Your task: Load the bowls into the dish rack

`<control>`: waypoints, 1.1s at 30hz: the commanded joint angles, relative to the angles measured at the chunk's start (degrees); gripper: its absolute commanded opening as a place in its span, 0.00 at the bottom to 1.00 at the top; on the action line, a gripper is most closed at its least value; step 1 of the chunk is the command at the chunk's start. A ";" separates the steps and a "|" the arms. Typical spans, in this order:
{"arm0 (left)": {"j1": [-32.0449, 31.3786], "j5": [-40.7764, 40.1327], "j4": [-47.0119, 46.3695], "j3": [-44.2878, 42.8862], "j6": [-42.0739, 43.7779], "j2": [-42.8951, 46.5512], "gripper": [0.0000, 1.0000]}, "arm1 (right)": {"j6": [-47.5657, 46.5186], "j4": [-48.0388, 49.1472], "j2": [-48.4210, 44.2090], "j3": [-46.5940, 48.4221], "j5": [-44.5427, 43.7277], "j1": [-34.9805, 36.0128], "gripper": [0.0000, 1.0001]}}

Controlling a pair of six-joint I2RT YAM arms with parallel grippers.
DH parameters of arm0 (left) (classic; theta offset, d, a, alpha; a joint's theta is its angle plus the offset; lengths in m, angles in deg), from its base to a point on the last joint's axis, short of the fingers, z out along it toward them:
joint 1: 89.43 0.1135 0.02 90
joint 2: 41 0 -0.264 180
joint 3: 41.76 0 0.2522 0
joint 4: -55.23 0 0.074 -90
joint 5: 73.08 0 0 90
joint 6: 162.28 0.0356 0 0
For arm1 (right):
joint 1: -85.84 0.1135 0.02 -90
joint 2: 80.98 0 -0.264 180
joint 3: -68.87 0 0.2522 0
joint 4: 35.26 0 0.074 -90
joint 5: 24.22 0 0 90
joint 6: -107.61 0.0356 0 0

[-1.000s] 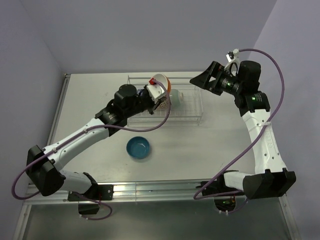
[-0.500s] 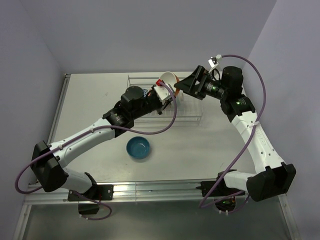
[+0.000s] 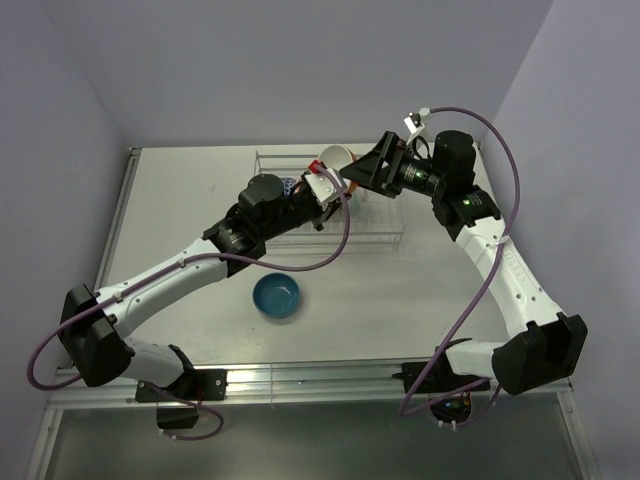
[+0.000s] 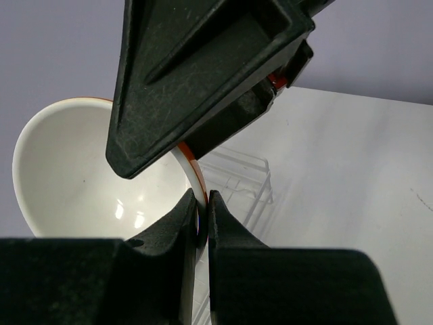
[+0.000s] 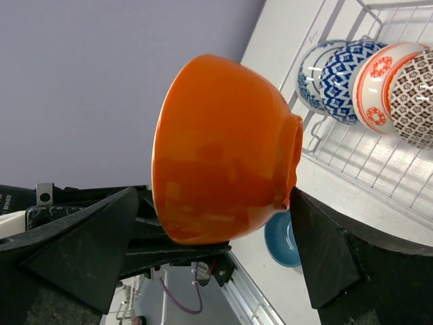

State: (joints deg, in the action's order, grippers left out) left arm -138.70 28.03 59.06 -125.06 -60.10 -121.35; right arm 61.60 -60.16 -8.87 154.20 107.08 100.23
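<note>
Now that the right arm [image 3: 505, 270] has swung in from off the right end of the dish rack [image 3: 385, 218], we have the right fingers [image 3: 350, 181] spread wide and straddling the orange bowl [image 5: 216, 149]. One finger sits on either side, and as far as we can see neither touches it yet. The left fingers [image 4: 201, 206] are pinched on that bowl's rim (white inside, orange outside) and have nudged it slightly right to meet the other arm. The bowl hangs tipped in the air above the rack's far side. We read this as a handover being set up, not a placement, so this bowl is not racked. A row of bowls [image 5: 365, 81], five of them, already stands on edge in the rack. A blue bowl [image 3: 276, 296] sits on the desk [image 3: 180, 200] in front, well apart. Next we need the right fingers to close before the left lets go.
</note>
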 commanded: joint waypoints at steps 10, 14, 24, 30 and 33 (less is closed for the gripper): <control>-0.38 4.61 -5.18 0.90 -2.16 6.09 0.00 | -2.86 4.37 -1.63 -0.12 2.47 0.46 0.97; -0.47 5.58 -4.92 0.98 -2.95 6.27 0.00 | -2.77 4.72 -1.28 0.59 3.96 0.37 0.91; -0.38 5.06 -3.69 1.07 -2.43 5.91 0.00 | -0.57 7.53 -1.37 -1.17 7.13 0.55 0.46; -0.38 4.27 -1.94 1.33 -1.99 5.91 0.12 | -2.41 5.69 -1.02 1.19 6.78 0.55 0.00; -0.38 4.18 -0.88 1.25 -1.82 6.00 0.30 | -3.47 4.02 -0.75 2.25 5.37 0.20 0.00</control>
State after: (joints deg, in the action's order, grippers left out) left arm -138.79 31.79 59.85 -123.24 -62.11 -117.64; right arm 59.67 -57.19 -8.97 153.15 112.32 100.34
